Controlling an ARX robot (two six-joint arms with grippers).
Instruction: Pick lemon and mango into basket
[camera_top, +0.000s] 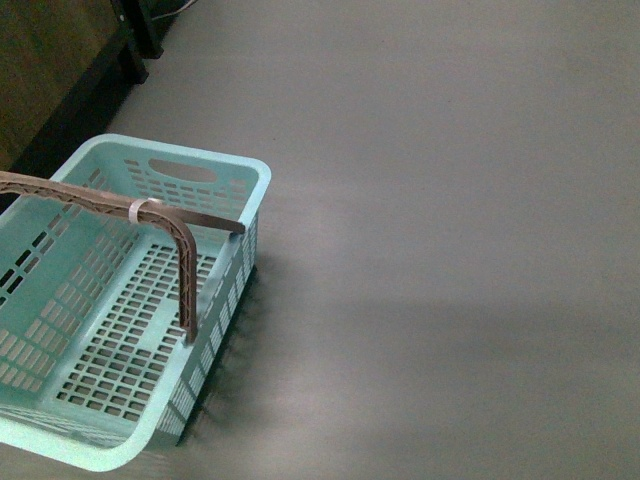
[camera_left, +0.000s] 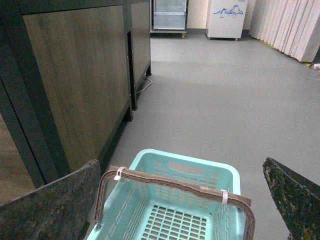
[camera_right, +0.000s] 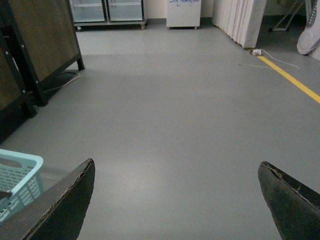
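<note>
The light teal basket (camera_top: 240, 185) sits on the grey floor at the front view's lower left, empty, its brown ribbed handle (camera_top: 185, 270) raised with a white zip tie on it. In the left wrist view the basket (camera_left: 230, 172) lies below my open left gripper (camera_left: 180, 172), whose fingers (camera_left: 60, 205) frame the handle (camera_left: 175, 185) without touching it. My right gripper (camera_right: 175, 170) is open over bare floor, with a corner of the basket (camera_right: 30, 165) off to one side. The lemon and the mango are out of view.
A dark wooden cabinet (camera_left: 75, 75) on black legs stands close beside the basket, also seen as the cabinet (camera_top: 50, 70). Glass-door coolers (camera_left: 169, 15) and white curtains (camera_left: 290, 25) line the far wall. A yellow floor line (camera_right: 292, 77) and a cable run at the far right.
</note>
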